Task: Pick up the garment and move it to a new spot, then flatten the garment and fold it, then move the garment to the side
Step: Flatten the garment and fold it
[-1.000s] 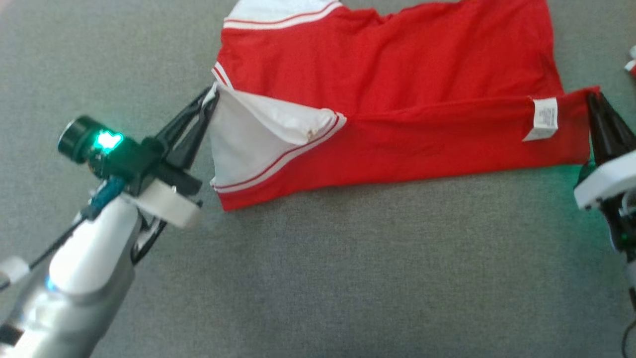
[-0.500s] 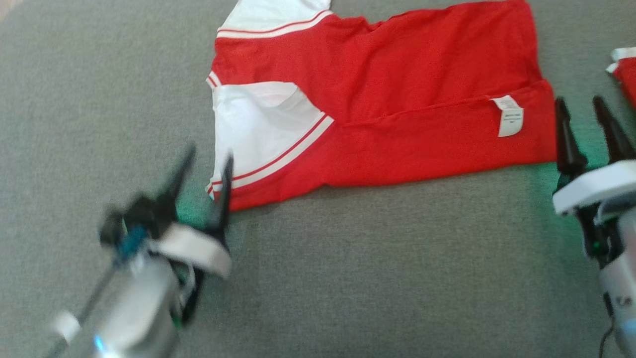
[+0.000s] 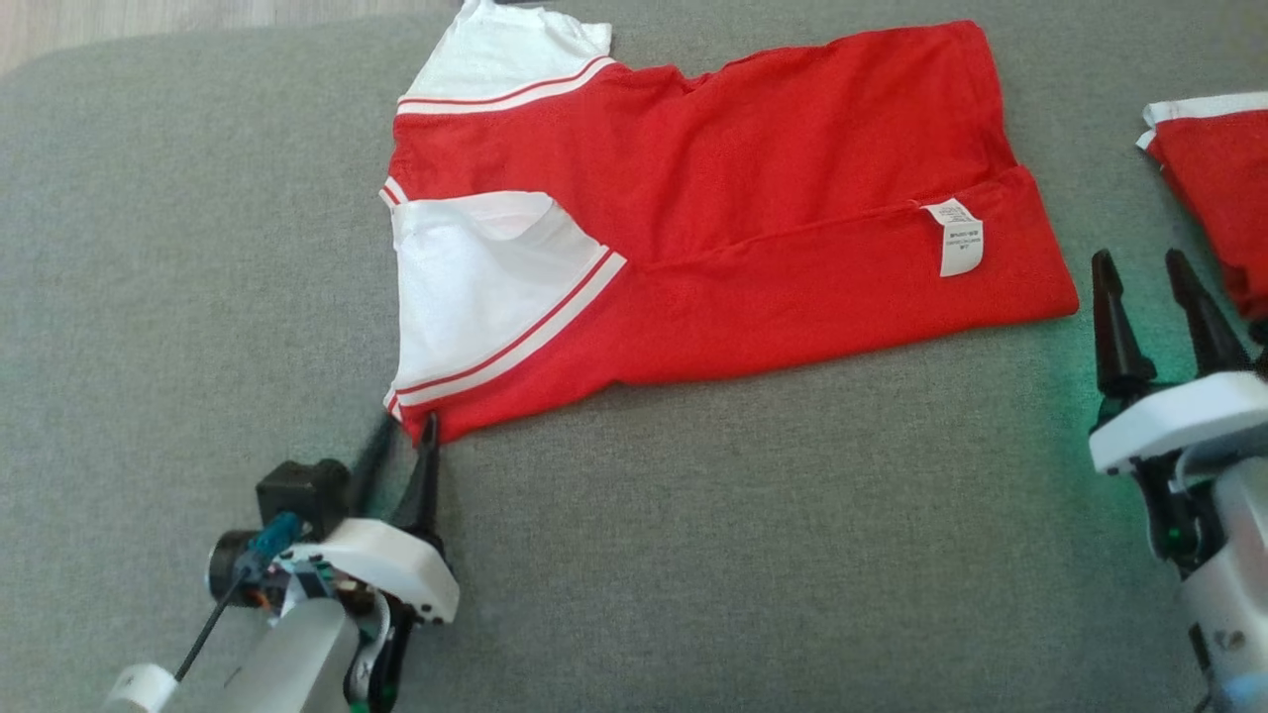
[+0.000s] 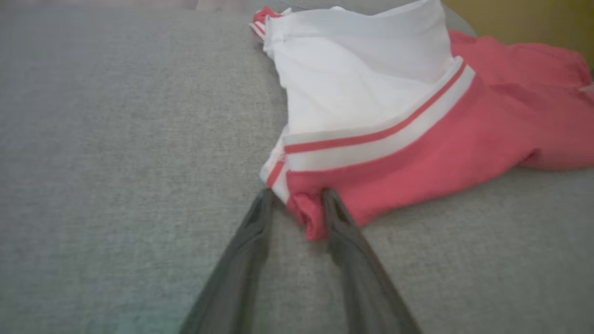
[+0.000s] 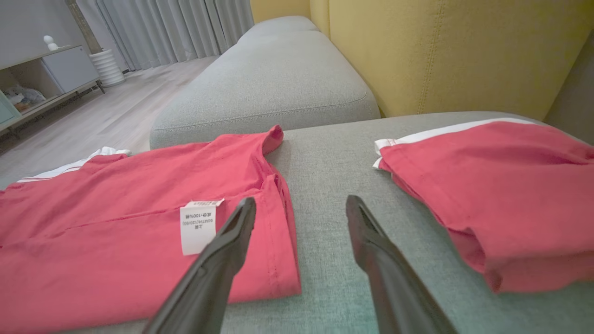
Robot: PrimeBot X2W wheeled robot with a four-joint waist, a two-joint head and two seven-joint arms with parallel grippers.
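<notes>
While the shirt lies folded on the sofa, the left gripper, fingers apart, straddles its near-left corner; the right gripper, fingers spread, stands just beside its right edge.

I see garment red, sleeves white with red-and-white stripe trim, white label. Upper right, second garment also red, white edge. Sofa cushion plain grey, backrest yellow. My jaws black.
</notes>
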